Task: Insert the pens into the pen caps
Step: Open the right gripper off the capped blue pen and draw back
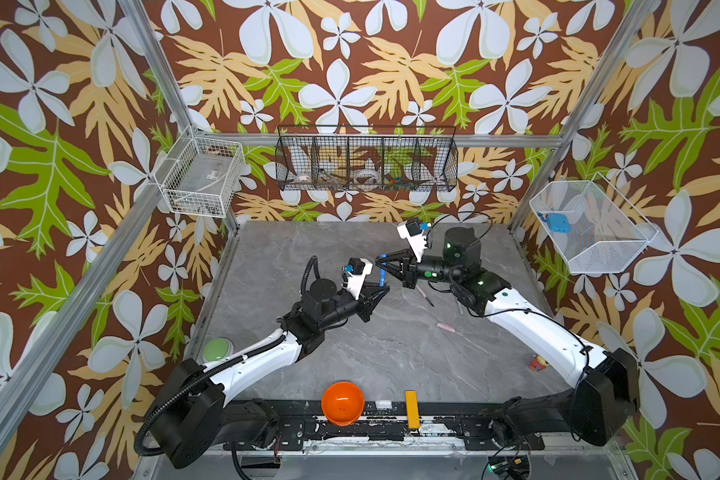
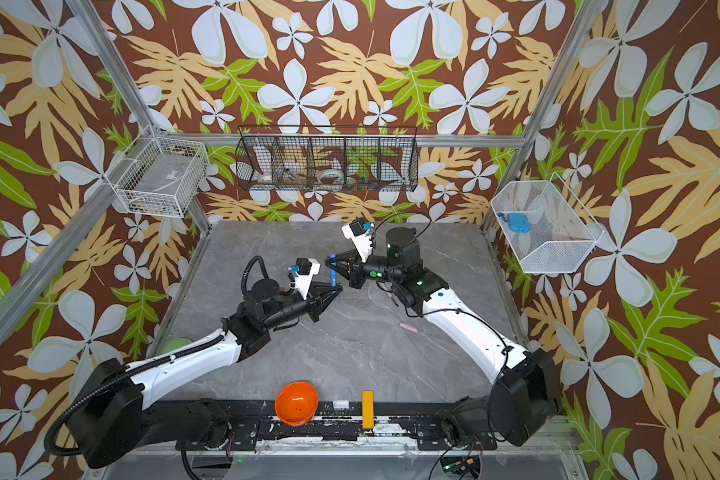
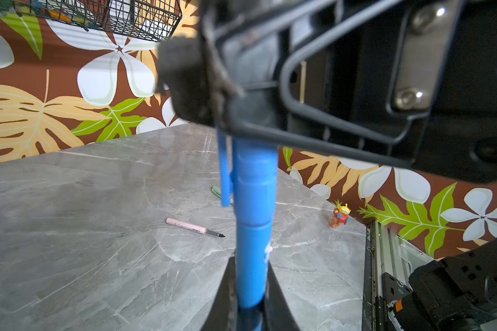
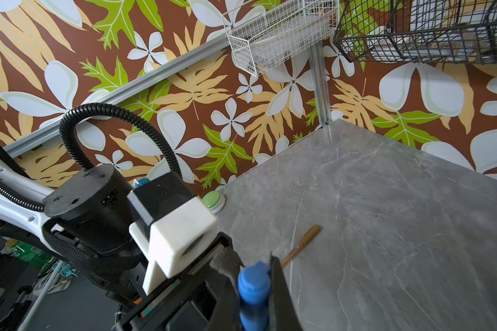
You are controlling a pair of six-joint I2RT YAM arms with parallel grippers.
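The blue pen [image 3: 253, 258] hangs above the middle of the table [image 3: 69, 229]. The left gripper [image 3: 251, 286] is clenched on its barrel. The blue cap [image 3: 254, 172] sits over the pen's other end, pinched by the right gripper [image 4: 253, 283]. The pink pen [image 3: 194, 227] lies uncapped on the table, dark tip bare, the pink cap [image 1: 446, 328] apart from it. The brown pen [image 4: 300, 245] lies flat too.
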